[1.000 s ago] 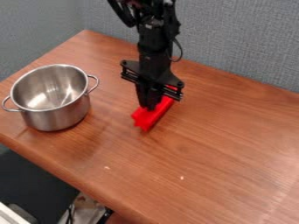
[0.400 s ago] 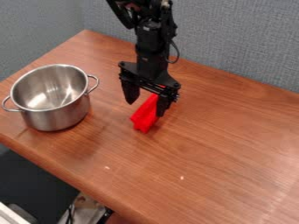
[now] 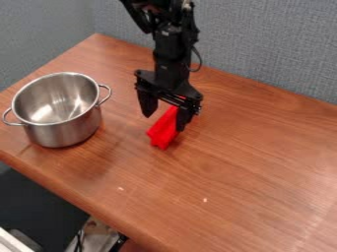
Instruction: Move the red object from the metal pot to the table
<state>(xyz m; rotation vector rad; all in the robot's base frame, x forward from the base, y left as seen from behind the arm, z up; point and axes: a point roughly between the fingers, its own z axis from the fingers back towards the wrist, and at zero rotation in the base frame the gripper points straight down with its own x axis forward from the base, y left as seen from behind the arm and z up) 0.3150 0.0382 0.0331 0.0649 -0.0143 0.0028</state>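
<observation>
On the wooden table [image 3: 250, 167], pretty much in the middle, the red block [image 3: 164, 128] is lying flat on the surface, its long side running diagonally from upper right to lower left. Right above it hangs the black gripper [image 3: 168, 108], pointing straight down with its jaws spread wide, one finger on each side of the block's upper end. Looks like the fingers aren't pinching it, though I can't tell for sure if one of them brushes the block. Over to the left, well apart from the block, sits the shiny metal pot [image 3: 55, 109] near the table's left corner, upright, with nothing visible inside. Behind the table there's a gray wall [image 3: 277, 39].
</observation>
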